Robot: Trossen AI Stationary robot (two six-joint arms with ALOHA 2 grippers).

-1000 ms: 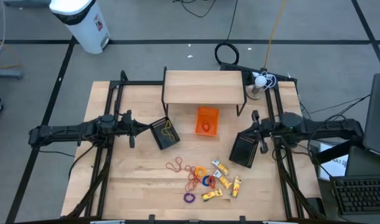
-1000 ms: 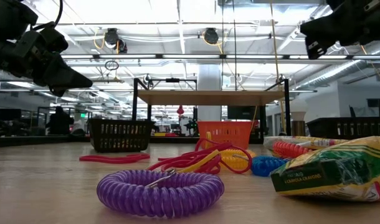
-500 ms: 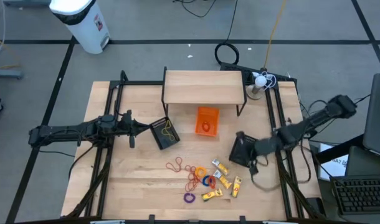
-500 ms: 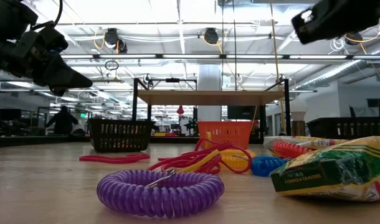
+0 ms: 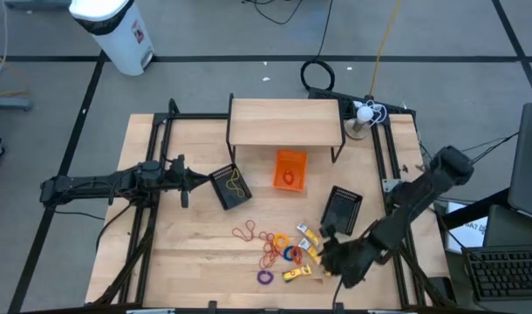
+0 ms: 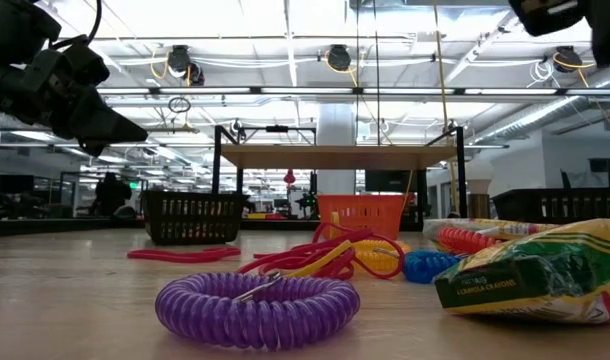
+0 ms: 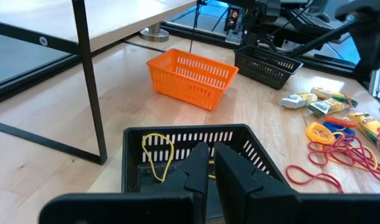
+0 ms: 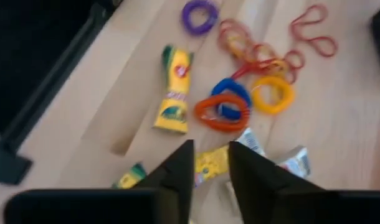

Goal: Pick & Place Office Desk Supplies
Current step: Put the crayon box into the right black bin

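Note:
The office desk supplies lie loose on the table near its front edge: red rubber bands [image 5: 248,234], a purple coil ring [image 5: 264,277], blue, orange and yellow rings [image 5: 290,253], and yellow crayon packs [image 5: 303,273]. My right gripper [image 5: 331,258] hangs above the right side of this pile, slanting down, and it is open [image 8: 210,165]. A yellow pack [image 8: 210,163] shows far below the gap, untouched. My left gripper [image 5: 186,179] waits shut at the table's left, in front of a black basket [image 7: 190,146].
The left black basket [image 5: 231,186] holds a yellow rubber band [image 7: 157,155]. An orange basket [image 5: 289,168] stands mid-table, and a second black basket [image 5: 342,209] lies right of it. A wooden shelf [image 5: 285,120] stands at the far edge. Bare wood lies left of the pile.
My right arm has swung from beside the right black basket toward the table's near edge. It has reached out over the pile of supplies and tipped its gripper downward. The supplies and the baskets have stayed where they were.

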